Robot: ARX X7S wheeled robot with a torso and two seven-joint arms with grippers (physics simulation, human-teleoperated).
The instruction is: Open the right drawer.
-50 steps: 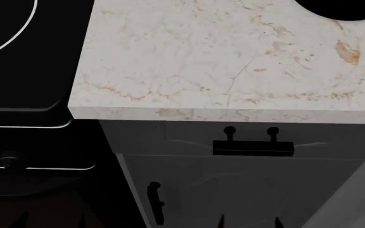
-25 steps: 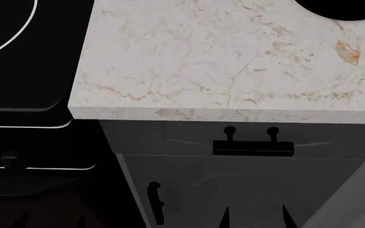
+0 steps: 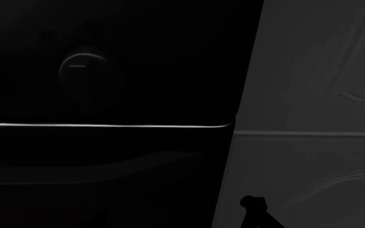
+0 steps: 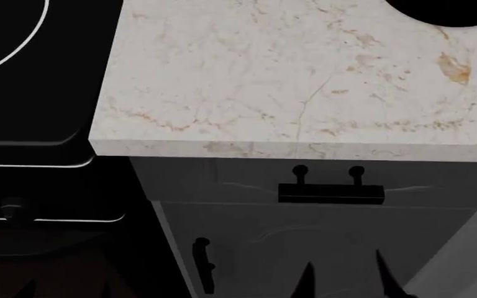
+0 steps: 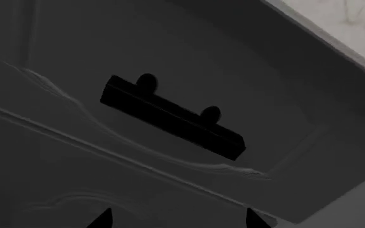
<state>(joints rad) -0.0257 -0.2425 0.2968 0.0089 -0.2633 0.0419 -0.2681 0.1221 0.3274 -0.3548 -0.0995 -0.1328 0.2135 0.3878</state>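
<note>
Two dark fingertips of the right gripper [image 4: 345,278] spread apart below the handle [image 4: 331,193], well short of it, presumably lined up to close around the bar. Handle on the drawer [image 4: 222,180], just under the counter [image 4: 288,93] edge and shut flush. Left gripper's state impossible to tell.
</note>
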